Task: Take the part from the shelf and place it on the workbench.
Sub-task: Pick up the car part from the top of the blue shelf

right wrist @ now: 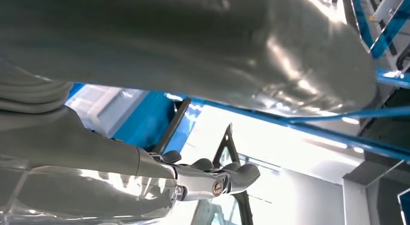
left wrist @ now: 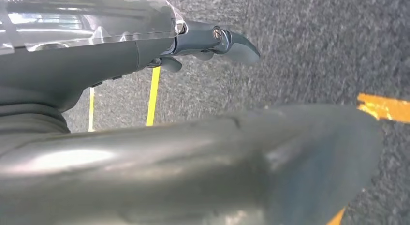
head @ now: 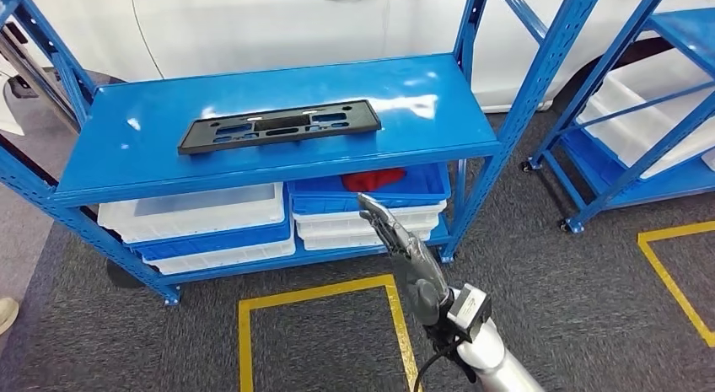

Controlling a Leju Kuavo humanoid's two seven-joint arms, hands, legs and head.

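Part [head: 279, 126] — flat black slotted plate on shelf [head: 135, 147]; both hands' fingers [head: 384, 221] released.

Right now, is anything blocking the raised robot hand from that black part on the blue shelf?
Nothing visible. The black part lies alone on the shelf top; the right robot hand is below and in front of the front edge.

Part [head: 278, 126] lying on shelf [head: 126, 147] top, bins [head: 194, 213] on tier below, right hand [head: 405, 249] before shelf, below part

Red item [head: 373, 179] in blue bin [head: 422, 192] mostly hidden, possibly cloth.
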